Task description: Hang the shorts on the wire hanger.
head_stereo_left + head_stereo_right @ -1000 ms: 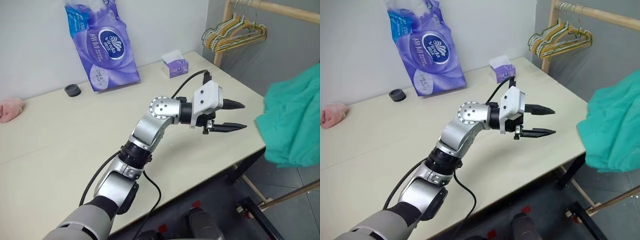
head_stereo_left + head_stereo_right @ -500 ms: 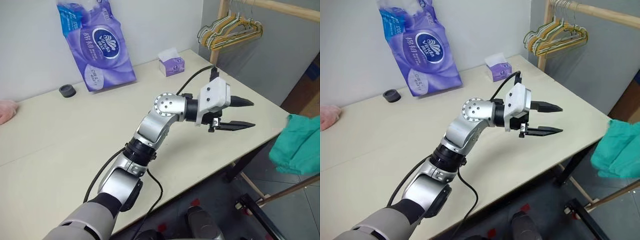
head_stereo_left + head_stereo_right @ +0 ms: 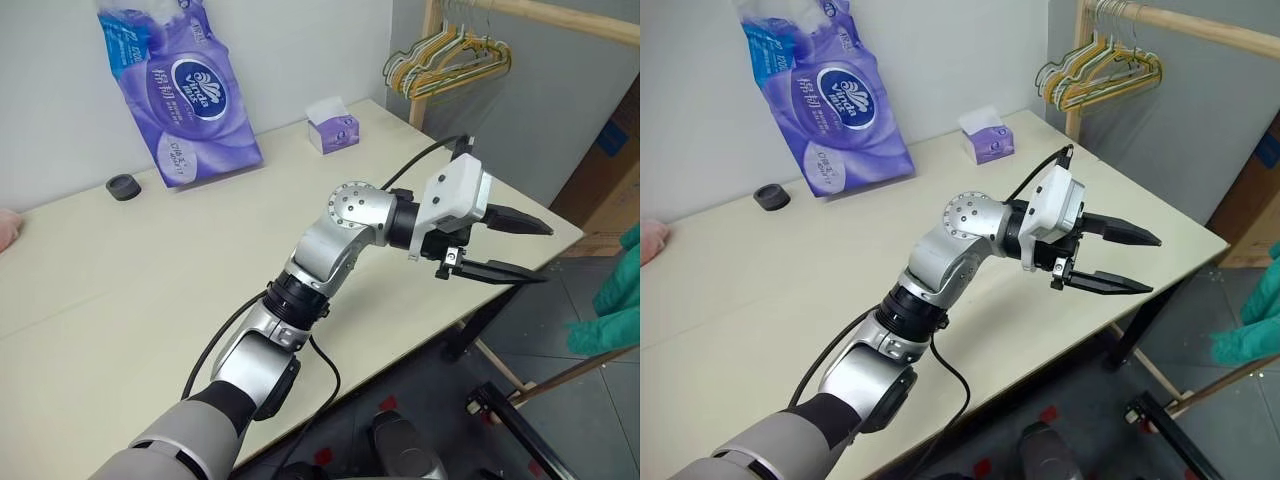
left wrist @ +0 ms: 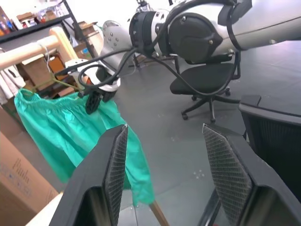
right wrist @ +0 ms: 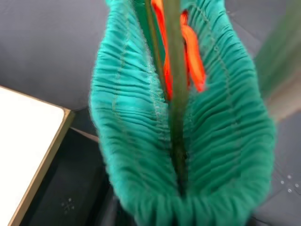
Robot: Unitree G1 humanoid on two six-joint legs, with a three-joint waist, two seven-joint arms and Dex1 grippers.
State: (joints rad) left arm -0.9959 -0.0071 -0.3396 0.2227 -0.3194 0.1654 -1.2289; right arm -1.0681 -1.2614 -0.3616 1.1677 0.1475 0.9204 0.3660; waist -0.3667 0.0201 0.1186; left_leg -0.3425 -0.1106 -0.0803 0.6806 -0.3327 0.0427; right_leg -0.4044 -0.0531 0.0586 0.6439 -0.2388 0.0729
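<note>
a: shorts (image 4: 66, 136) slid out to the right edge of the head views and sit lower against the rack than a second ago, camera swung too. left gripper (image 3: 540, 253) now pokes past the bench (image 3: 120, 290) edge

b: jaws?

a: left jaws spread wide, nothing in them, pointing level toward the shorts. right gripper (image 4: 94, 101) sits at the gathered waistband in the left wrist view, can't tell if it's clamped or letting go

b: where's the cloth exactly?

a: off the bench, hanging in the air beside it, below a wooden rail (image 4: 23, 54), waistband up top, legs drooping. well apart from the left jaws, floor between them

b: hanger?

a: bunch of hangers (image 3: 445, 55) on the far rail, can't pick out the wire hanger among them. thin rod (image 5: 171, 94) crosses the open waistband in the right wrist view, with an orange strip (image 5: 193, 56) next to it, can't tell what either is

b: handling?

a: my guess: light, limp, drapes and folds, won't keep any shape. elastic band is the thickest, firmest bit, so pinch there, on the gathered edge, not the loose leg cloth, which would probably slide or bunch. second grip further along the band should hold it open

b: risk?

a: slipping off thin wire if the band isn't spread
</note>
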